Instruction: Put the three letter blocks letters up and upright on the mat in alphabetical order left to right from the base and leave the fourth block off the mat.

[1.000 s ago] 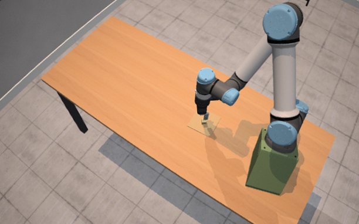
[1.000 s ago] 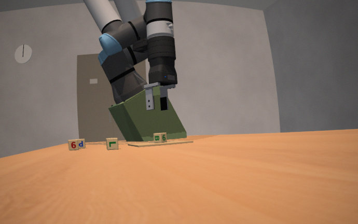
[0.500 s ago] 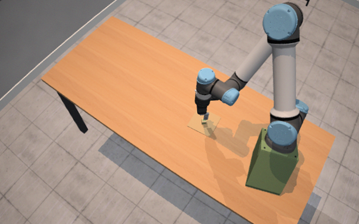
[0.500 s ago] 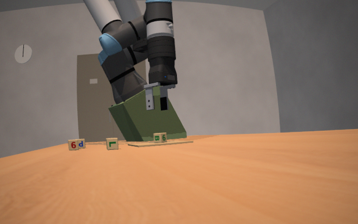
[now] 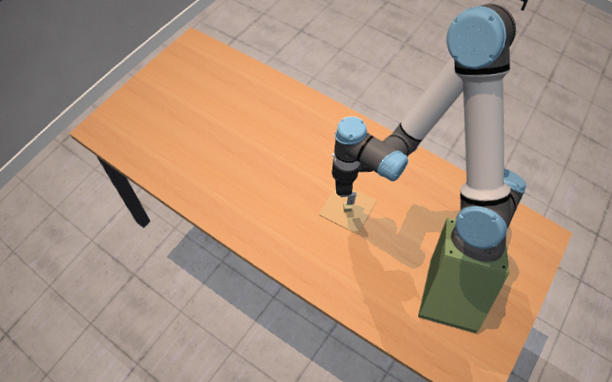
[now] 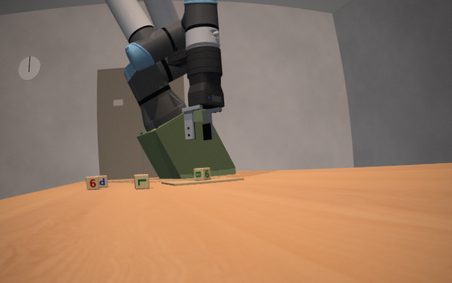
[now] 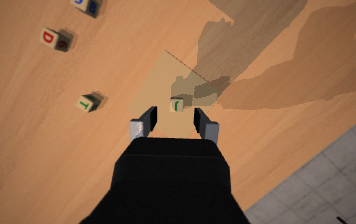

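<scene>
Bare lab or test room: grey walls, tiled floor (image 5: 71,319), plain door (image 6: 116,133), wall clock (image 6: 29,67), one long wooden table (image 5: 199,115) carrying a robot arm on a green pedestal (image 5: 443,300) (no homely furniture).

The top camera is looking down steeply from high above the floor, taking in the whole table (image 5: 199,115) from beyond one long edge. The exterior camera is sitting low, near the tabletop (image 6: 266,226), and is facing along it toward the arm's green pedestal (image 6: 160,156). The wrist camera is riding close above the gripper (image 7: 175,121), pointing straight down. All three are sharing the tan mat (image 5: 363,208) (image 6: 226,180) (image 7: 160,95).
</scene>
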`<act>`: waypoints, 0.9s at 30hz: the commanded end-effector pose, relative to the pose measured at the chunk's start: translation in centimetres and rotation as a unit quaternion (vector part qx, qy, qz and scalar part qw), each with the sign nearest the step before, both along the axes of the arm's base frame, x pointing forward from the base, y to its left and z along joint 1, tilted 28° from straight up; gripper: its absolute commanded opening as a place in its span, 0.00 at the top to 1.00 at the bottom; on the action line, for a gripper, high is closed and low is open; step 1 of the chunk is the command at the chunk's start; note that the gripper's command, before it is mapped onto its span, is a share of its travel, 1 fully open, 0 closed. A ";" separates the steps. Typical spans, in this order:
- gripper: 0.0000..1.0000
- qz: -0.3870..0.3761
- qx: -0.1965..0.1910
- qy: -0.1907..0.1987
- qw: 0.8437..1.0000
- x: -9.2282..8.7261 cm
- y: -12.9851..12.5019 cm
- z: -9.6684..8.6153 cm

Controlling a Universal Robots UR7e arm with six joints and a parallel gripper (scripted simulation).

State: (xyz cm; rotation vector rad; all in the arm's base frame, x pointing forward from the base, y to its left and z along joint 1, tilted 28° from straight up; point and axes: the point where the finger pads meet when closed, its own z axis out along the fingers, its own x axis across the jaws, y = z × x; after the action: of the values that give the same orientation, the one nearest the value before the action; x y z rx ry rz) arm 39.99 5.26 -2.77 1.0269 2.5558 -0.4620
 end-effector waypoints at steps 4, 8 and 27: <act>0.00 -0.001 0.000 0.002 1.000 -0.1 -0.4 -0.7; 0.00 -0.001 0.000 0.002 1.000 0.0 -0.6 -1.1; 0.00 -0.001 0.000 0.001 1.000 0.6 -1.7 -3.4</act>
State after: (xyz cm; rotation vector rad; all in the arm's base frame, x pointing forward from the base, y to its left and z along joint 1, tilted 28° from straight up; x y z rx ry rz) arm 40.49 3.94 -5.51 1.0286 2.5579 -0.4655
